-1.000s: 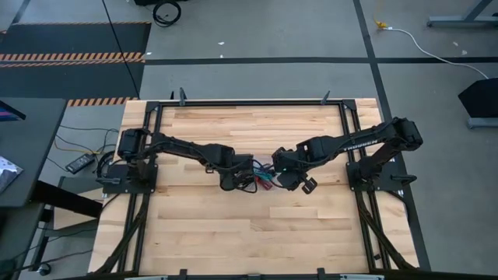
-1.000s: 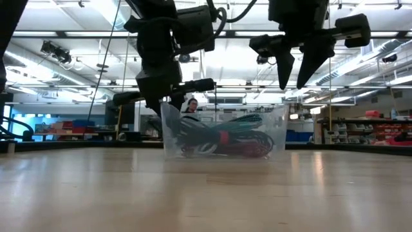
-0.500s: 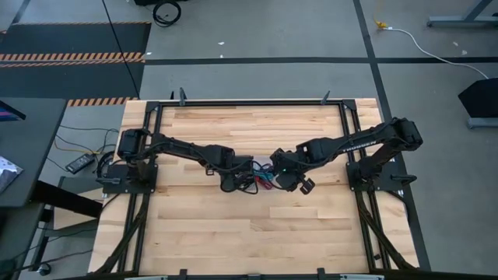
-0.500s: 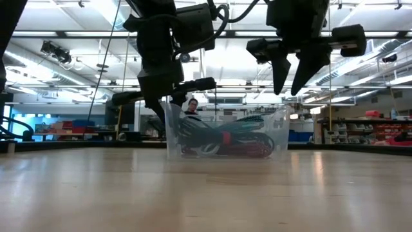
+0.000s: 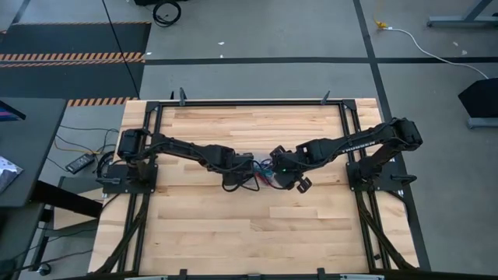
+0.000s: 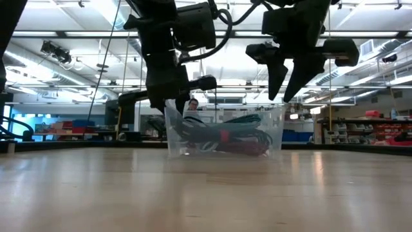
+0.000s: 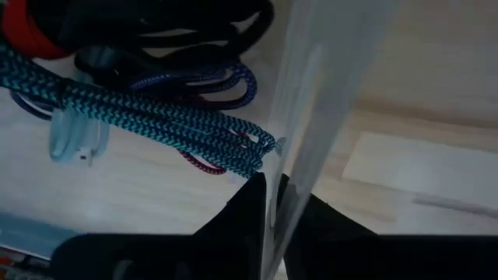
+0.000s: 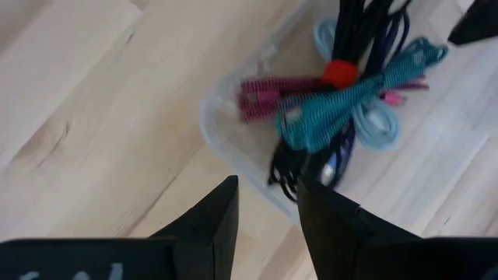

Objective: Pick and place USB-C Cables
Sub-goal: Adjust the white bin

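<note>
I see the USB-C Cables [image 6: 222,136] bundled in a clear bin [image 6: 278,132] mid-desk [image 5: 233,225]. My left gripper [image 7: 270,204] fingers straddle the bin's wall (only its wrist view shows this), nearly together; right gripper [image 6: 286,80] hovers above, fingers apart.

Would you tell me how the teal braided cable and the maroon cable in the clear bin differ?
The teal braided cable bundle lies on top of the pile, mostly exposed. The maroon cable bundle sits lower, with one end tucked under it. The teal bundle stretches across the middle of the clear plastic bin, while the maroon bundle lies nearer its wall. The teal bundle also looks longer. Both are short bundles lying inside the bin.
</note>
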Robot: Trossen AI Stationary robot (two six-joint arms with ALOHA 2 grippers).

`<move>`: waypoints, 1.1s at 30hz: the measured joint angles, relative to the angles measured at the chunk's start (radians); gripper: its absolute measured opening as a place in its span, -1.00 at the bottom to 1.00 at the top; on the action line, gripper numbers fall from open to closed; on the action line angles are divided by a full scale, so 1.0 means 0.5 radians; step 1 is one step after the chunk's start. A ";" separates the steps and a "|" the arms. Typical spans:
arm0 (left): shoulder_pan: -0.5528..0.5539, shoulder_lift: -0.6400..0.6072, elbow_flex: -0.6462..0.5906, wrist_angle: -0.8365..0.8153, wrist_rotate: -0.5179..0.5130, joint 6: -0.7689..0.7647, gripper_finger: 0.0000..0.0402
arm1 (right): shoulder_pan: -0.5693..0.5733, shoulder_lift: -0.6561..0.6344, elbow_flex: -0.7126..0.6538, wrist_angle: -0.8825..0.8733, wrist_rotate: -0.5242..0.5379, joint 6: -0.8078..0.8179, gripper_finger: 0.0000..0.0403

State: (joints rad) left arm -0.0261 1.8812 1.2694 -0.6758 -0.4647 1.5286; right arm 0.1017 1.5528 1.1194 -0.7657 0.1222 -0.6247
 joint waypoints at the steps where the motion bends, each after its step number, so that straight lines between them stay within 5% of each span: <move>1: 0.001 -0.004 0.003 -0.001 -0.005 0.000 -0.83 | 0.000 0.000 0.000 0.016 -0.011 0.000 -0.32; 7: -0.007 -0.012 0.052 0.010 0.014 -0.034 -0.82 | 0.000 0.000 0.000 0.028 -0.035 0.025 -0.32; 16: -0.009 -0.012 0.053 -0.046 0.314 -0.163 -0.79 | 0.000 0.000 0.000 0.021 -0.097 0.061 -0.32; 27: -0.006 -0.015 0.056 -0.051 0.349 -0.301 -0.06 | 0.000 0.000 0.000 0.028 -0.125 0.090 -0.32; 33: -0.032 -0.051 0.056 -0.049 0.069 -0.305 0.16 | 0.000 0.000 0.001 -0.019 -0.041 0.142 -0.32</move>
State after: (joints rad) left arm -0.0423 1.8555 1.2972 -0.7001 -0.4302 1.3762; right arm 0.1016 1.5528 1.1198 -0.7752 0.1019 -0.5535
